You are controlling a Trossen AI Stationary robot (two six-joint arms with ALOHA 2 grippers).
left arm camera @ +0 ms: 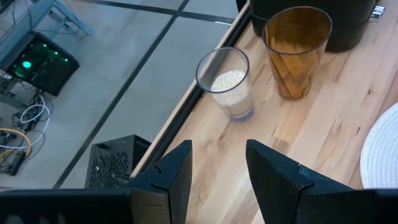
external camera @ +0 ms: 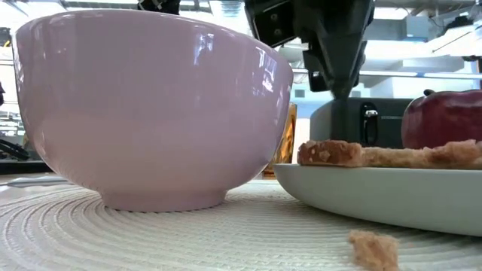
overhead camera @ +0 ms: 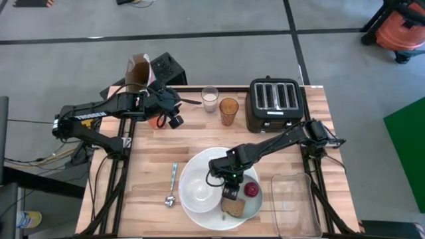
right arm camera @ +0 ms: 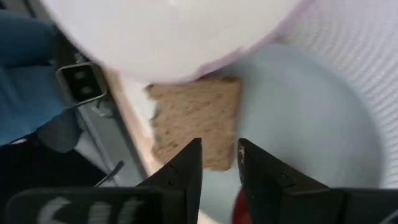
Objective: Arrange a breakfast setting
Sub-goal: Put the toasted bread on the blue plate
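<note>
A large white placemat (overhead camera: 192,162) lies at the table's near middle. On it stand a white bowl (overhead camera: 198,189) and a pale green small plate (overhead camera: 255,202). The small plate bears a flat toast (overhead camera: 232,208) and a red fruit (overhead camera: 252,190). My right gripper (overhead camera: 229,194) hangs over the toast (right arm camera: 196,115), fingers pointing down, narrowly open and empty. My left gripper (overhead camera: 189,103) is open and empty at the far left, slanting down, facing the glass of white grains and amber glass (left arm camera: 295,50). A teal-handled spoon (overhead camera: 172,184) lies left of the placemat. The cereal box (overhead camera: 138,72) stands at the far left corner.
A black toaster (overhead camera: 275,103) stands at the far right. A clear tray (overhead camera: 295,206) lies at the near right. A crumb (external camera: 374,248) lies on the large placemat in front of the small plate. Bare wood lies between the glasses and the placemat.
</note>
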